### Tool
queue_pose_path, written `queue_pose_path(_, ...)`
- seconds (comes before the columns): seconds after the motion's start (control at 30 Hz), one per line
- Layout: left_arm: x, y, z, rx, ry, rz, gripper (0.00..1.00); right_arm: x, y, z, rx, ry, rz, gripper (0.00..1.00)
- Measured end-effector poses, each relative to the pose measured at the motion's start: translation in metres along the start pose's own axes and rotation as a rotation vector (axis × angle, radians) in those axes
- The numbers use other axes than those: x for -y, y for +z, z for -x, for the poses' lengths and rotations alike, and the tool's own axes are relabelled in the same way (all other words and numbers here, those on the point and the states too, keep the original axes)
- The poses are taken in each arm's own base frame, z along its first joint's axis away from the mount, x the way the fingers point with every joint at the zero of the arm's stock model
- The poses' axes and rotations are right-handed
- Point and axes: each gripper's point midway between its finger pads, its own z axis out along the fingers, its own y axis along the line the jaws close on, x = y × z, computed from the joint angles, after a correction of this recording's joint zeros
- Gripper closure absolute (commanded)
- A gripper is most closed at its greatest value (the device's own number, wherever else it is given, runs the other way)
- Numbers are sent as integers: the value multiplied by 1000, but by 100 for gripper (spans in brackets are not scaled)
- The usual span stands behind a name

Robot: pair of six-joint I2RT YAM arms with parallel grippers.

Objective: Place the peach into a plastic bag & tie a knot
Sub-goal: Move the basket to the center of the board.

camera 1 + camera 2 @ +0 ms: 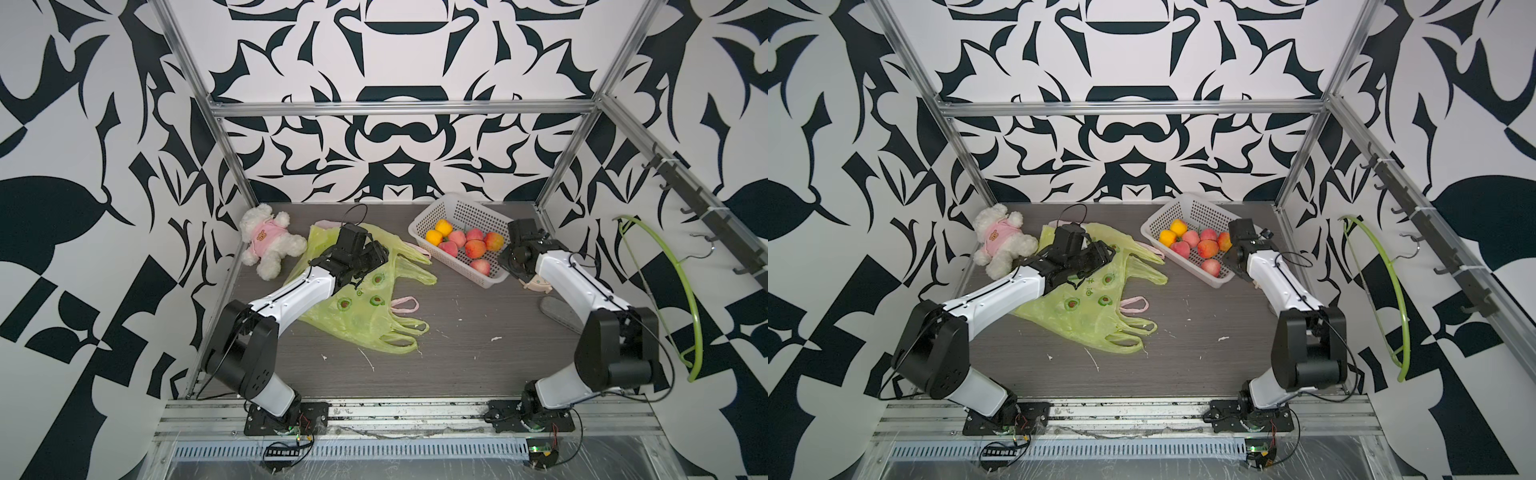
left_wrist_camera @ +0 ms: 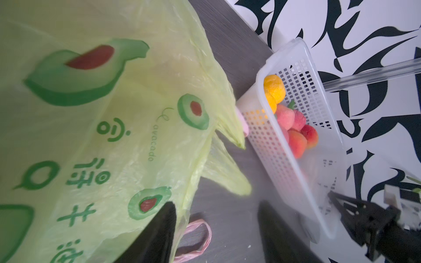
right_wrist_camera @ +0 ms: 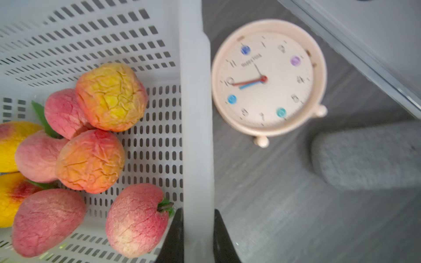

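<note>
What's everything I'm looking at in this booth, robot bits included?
teddy bear: one, white with pink shirt, table's far left corner.
plastic bags: at least two, green, avocado print, mid-table under left arm.
pink bag: at least one, mostly hidden beneath green bags.
basket: one, white, far right.
peaches: six, pink-red, inside basket.
yellow fruit: two, inside basket.
clock: one, cream, beside basket.
grey pad: one, table's right edge.
hoop: one, green, right wall.
left pincer: one, black, open, over green bags.
right pincer: one, black, shut on basket's rim.
</note>
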Motion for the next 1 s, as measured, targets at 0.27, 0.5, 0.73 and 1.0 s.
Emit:
queue_pose_path(0.27, 14, 37, -36, -95, 40, -13, 43, 9, -57, -63, 21, 18, 103, 61)
queue_pose_path(0.5, 10, 53, -48, -124, 29, -12, 46, 22, -103, -110, -47, -60, 261, 67)
queue_pose_path(0.73, 12, 60, -46, -117, 17, -26, 47, 15, -145, -105, -45, -233, 396, 56)
queue_pose_path(1.0, 28, 81, -36, -114, 16, -44, 47, -56, -134, -10, 14, -272, 387, 54)
